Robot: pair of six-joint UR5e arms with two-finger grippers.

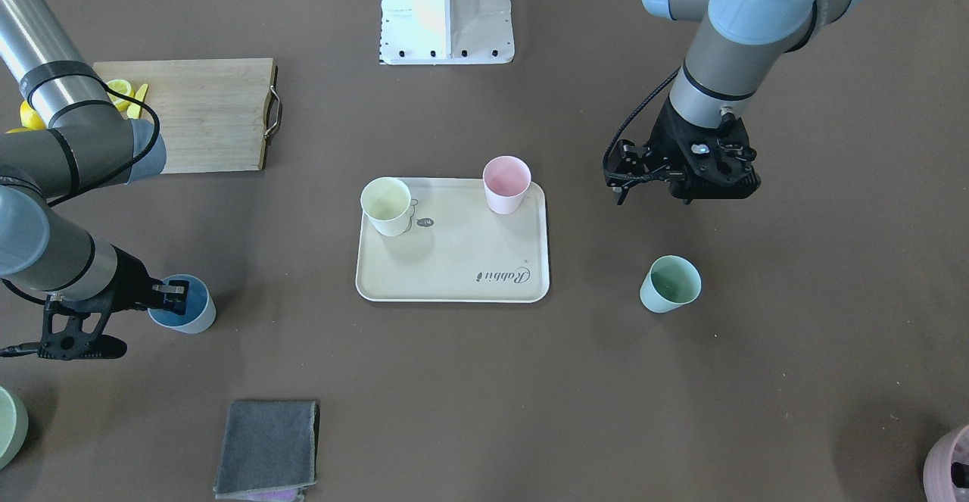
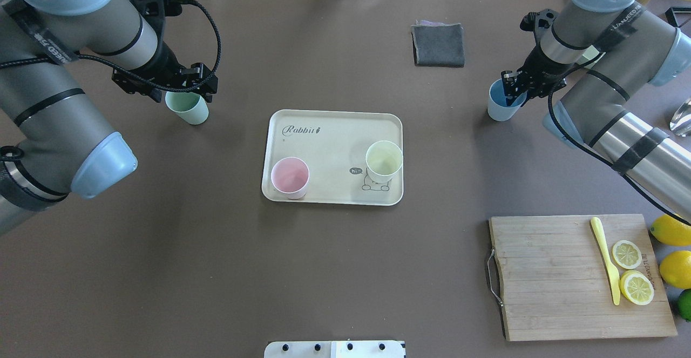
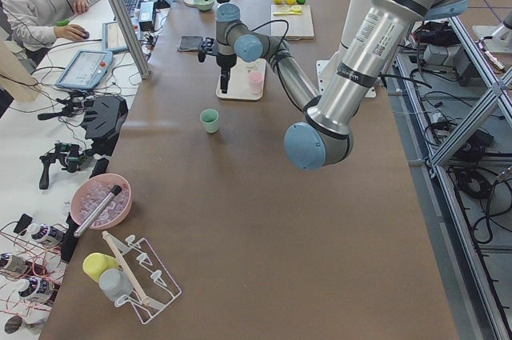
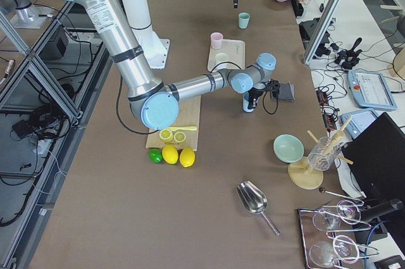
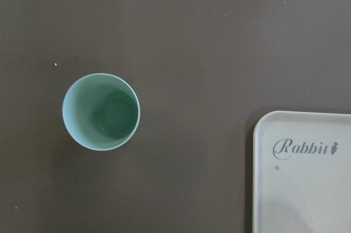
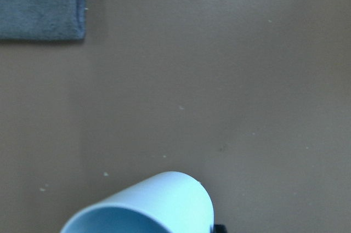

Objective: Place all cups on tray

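The tray [image 2: 334, 131] lies in the middle of the surface [image 2: 345, 271], with the pink cup [image 2: 290, 177] and yellow cup [image 2: 384, 161] at its two corners nearest the robot, leaving the far half free. The blue cup [image 2: 499, 107] stands toward the far right edge with the right end effector [image 2: 513, 90] at its rim, a finger seemingly inside. We cannot tell whether it has clamped, so we should pinch the wall firmly and lift straight up before crossing. The green cup [image 2: 189, 109] stands far left under the left end effector [image 2: 173, 85], which is wide open.

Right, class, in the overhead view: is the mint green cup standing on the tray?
No, the mint green cup stands on the table beside the tray, which holds only the pink cup and yellow cup.
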